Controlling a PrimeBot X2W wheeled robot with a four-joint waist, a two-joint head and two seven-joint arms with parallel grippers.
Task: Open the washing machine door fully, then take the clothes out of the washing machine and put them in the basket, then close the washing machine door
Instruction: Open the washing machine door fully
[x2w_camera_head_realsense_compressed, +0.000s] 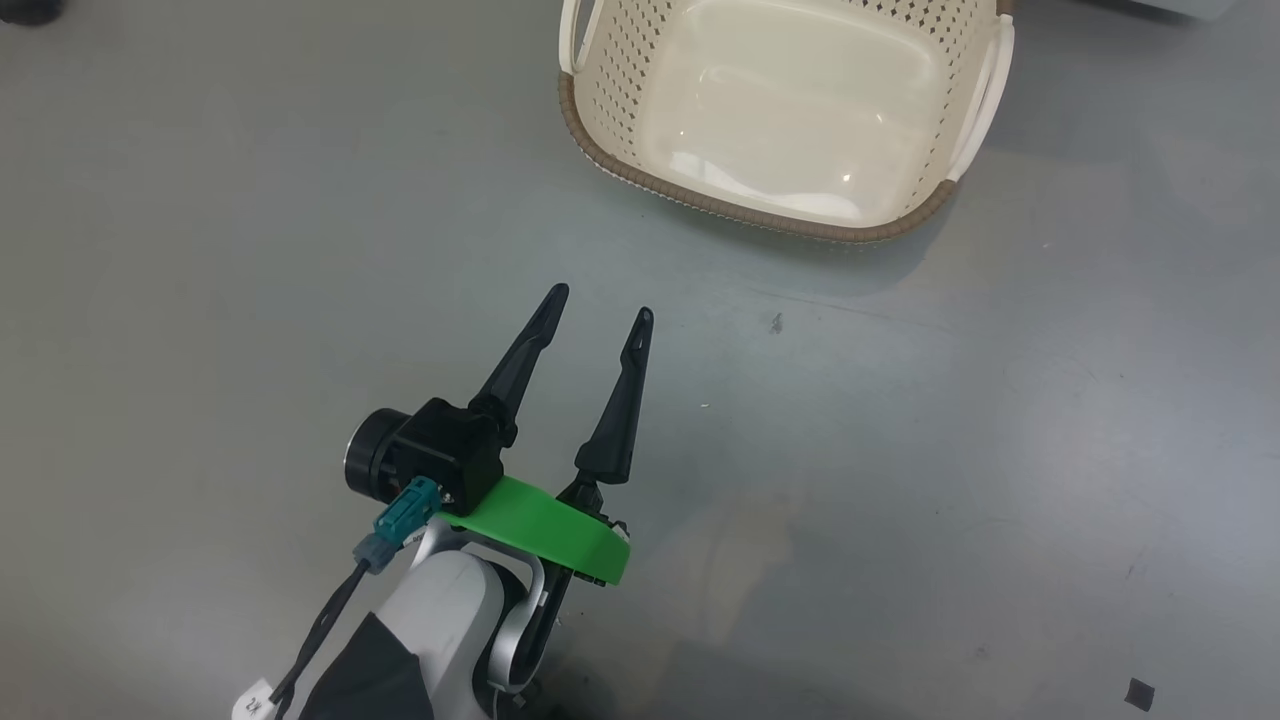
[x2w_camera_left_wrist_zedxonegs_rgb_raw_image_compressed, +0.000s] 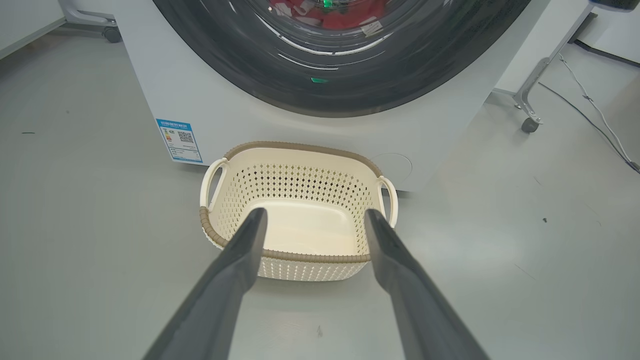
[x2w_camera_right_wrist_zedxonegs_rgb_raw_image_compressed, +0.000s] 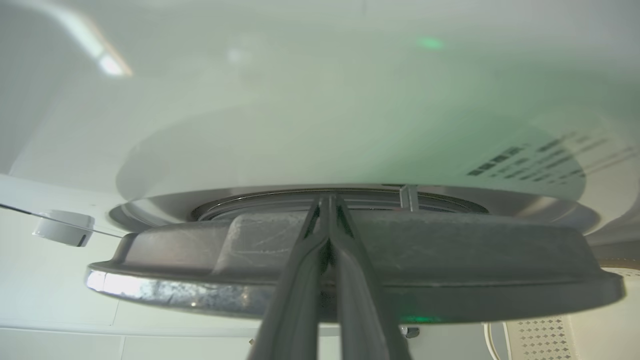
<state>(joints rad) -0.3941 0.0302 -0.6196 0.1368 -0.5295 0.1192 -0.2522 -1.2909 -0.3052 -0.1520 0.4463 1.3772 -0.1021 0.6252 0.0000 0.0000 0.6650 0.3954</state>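
On the grey floor (x2w_camera_head_realsense_compressed: 180, 250), just in front of the washing machine (x2w_camera_left_wrist_zedxonegs_rgb_raw_image_compressed: 230, 100), stands the basket (x2w_camera_left_wrist_zedxonegs_rgb_raw_image_compressed: 295, 257). It is upright, with 1 long side toward the machine's white front. Its glossy cream bottom is fully exposed, and its 2 white handles sit at the short ends.

Washing machine door (x2w_camera_left_wrist_zedxonegs_rgb_raw_image_compressed: 350, 95): the left wrist view shows the lower arc of its black rim. As far as that view reaches, the rim lies flat against the front panel. Whether it is latched cannot be told.

The clothes (x2w_camera_left_wrist_zedxonegs_rgb_raw_image_compressed: 345, 20) are inside the drum, behind the glass. They show as red fabric with white tags at the top edge of that view. A blue sticker (x2w_camera_left_wrist_zedxonegs_rgb_raw_image_compressed: 180, 140) sits low on the front panel, at the left of that view.

Left hand (x2w_camera_head_realsense_compressed: 601, 303): its 2 dark fingers stand well apart with nothing between them. The hand hangs over bare floor, short of the basket. Its wrist view looks along the fingers straight at the basket.

Right hand (x2w_camera_right_wrist_zedxonegs_rgb_raw_image_compressed: 327, 200): its 2 fingers are pressed together, gripping nothing. The tips point at the door's grey edge, seen close and edge-on, with the machine's glossy white front panel beside it. Contact with the edge cannot be confirmed. A piece of the basket's perforated wall shows at the lower right of that view.

Beside the machine are a wheeled stand leg (x2w_camera_left_wrist_zedxonegs_rgb_raw_image_compressed: 530, 100) and a cable (x2w_camera_left_wrist_zedxonegs_rgb_raw_image_compressed: 595, 115) on the floor.
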